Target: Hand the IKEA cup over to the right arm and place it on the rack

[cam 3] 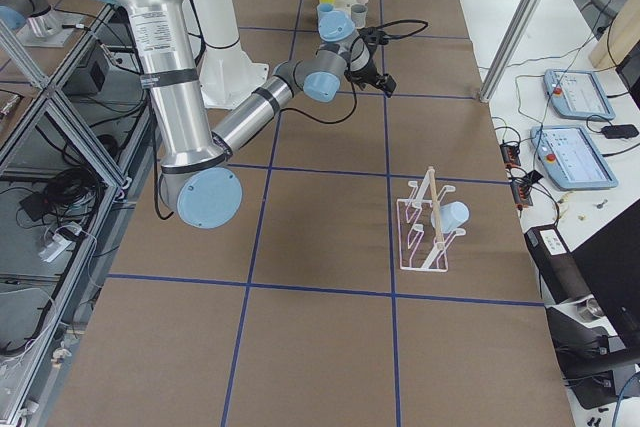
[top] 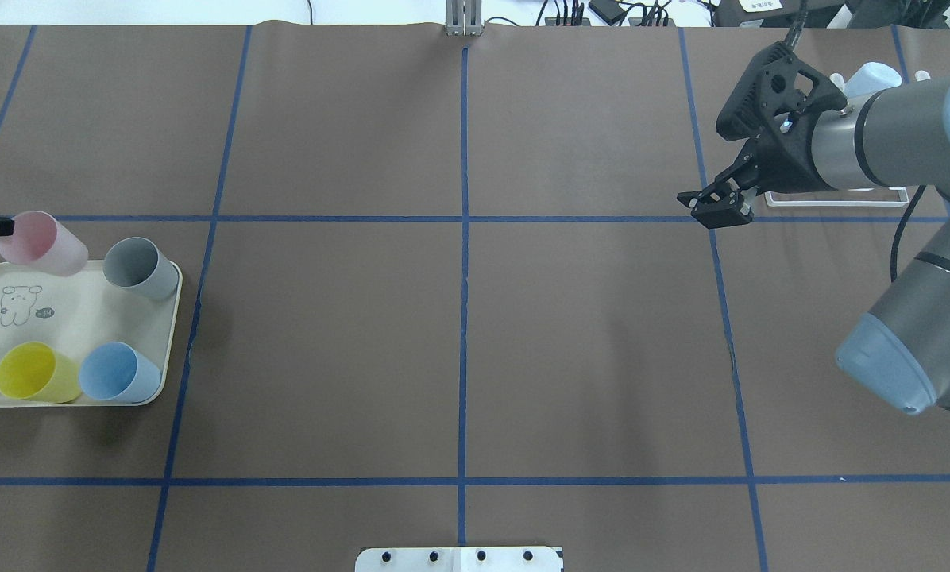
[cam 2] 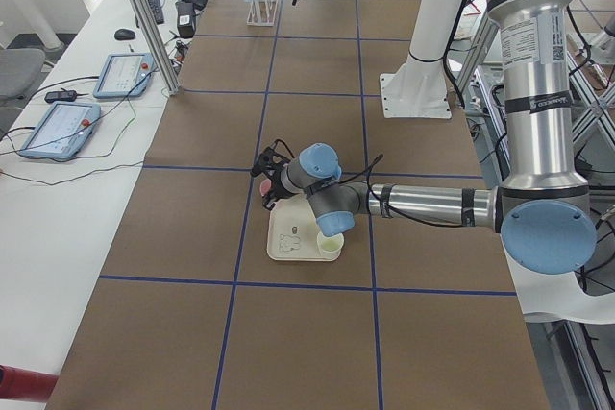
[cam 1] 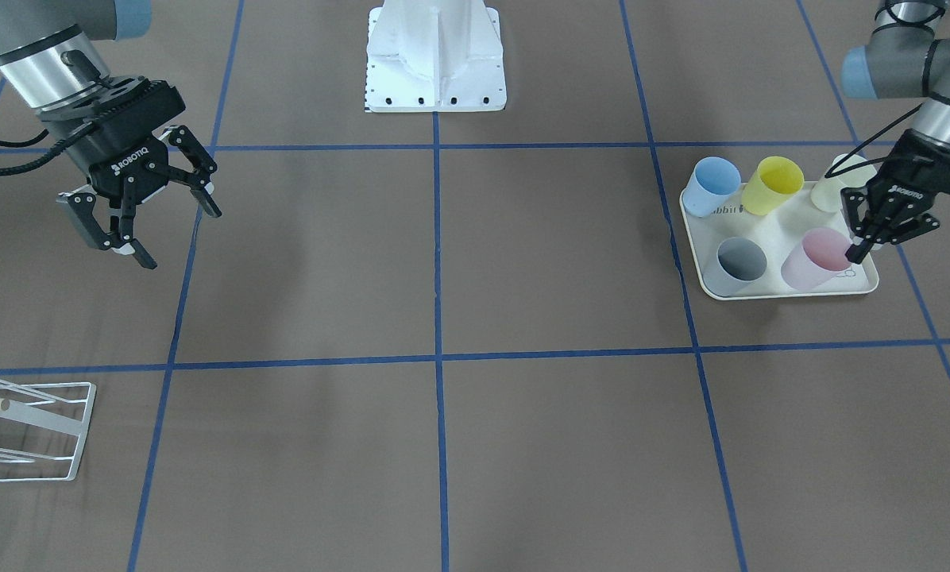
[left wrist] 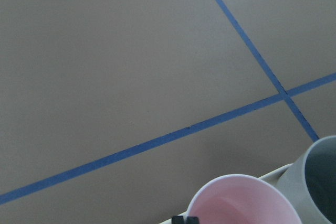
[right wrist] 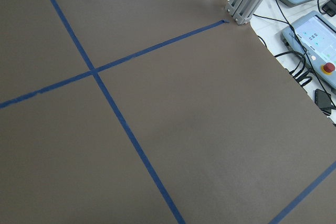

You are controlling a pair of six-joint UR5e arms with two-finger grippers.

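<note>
- The pale pink plastic cup (cam 1: 815,260) is being lifted just above a corner of the cream rectangular tray with a rabbit drawing (cam 1: 793,292), at the robot's left end of the table.
- The left gripper (cam 1: 854,254) is pinching the rim of this cup; its two black fingers are drawn close together with the cup wall between them; in the left wrist view one black fingertip (left wrist: 185,219) is showing at the rim.
- The silver-grey left arm (cam 2: 423,204) is reaching low across the tray.
- Four more cups are sharing the tray: a dark grey cup (cam 1: 739,266) is just beside the pink one; a light blue cup (cam 1: 713,184), a yellow cup (cam 1: 770,184) and a pale cream cup (cam 1: 836,183) are forming the row on the robot's side.
- The right gripper (cam 1: 169,230) is hanging above the table, well apart from the tray; its fingers are spread wide.
- The silver-grey right arm (top: 880,135) is carrying it over the robot's right half.
- The small white wire rack (cam 1: 42,419) is standing at the robot's right end, near the operators' edge; another pale blue cup (cam 3: 455,215) is sitting on its prongs.
- The table covered with brown paper (cam 1: 554,254) is bearing a grid of blue tape lines.
</note>
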